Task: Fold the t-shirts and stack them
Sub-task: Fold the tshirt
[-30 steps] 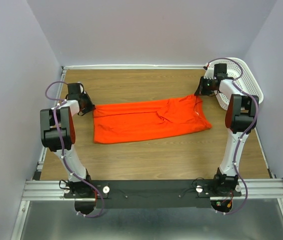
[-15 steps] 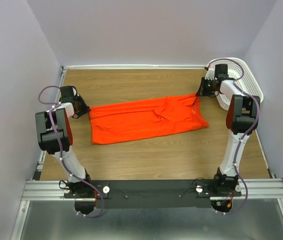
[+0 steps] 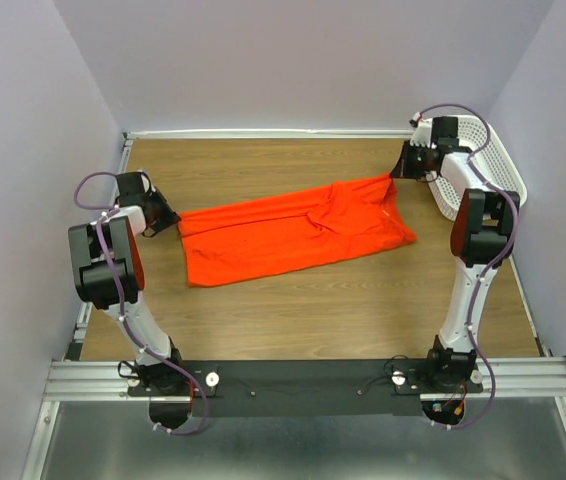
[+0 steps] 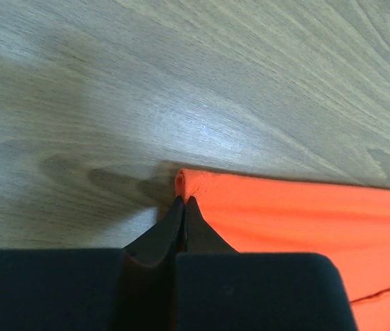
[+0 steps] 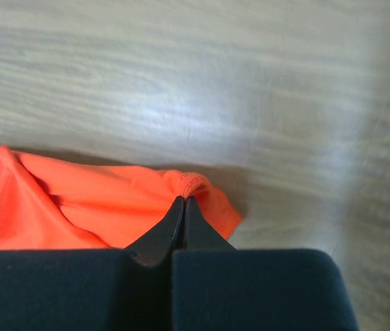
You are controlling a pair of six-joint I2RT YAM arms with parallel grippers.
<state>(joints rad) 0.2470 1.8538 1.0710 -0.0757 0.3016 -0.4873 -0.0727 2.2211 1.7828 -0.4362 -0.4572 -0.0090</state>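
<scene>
Scene: shirt (image 3: 293, 230) lies as a long band across the table (image 3: 263, 300) | left gripper (image 4: 182, 201) clamped on its far-left corner | right gripper (image 5: 183, 200) clamped on its far-right corner | Step: apparently starting a fold | Next: let go of both corners.

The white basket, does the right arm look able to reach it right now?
Probably yes: the basket sits right beside the right end effector with nothing between, though it is shut on the t-shirt.

left claw (image 4: 183, 201) clamped tight, right claw (image 5: 183, 200) likewise, both low
</scene>
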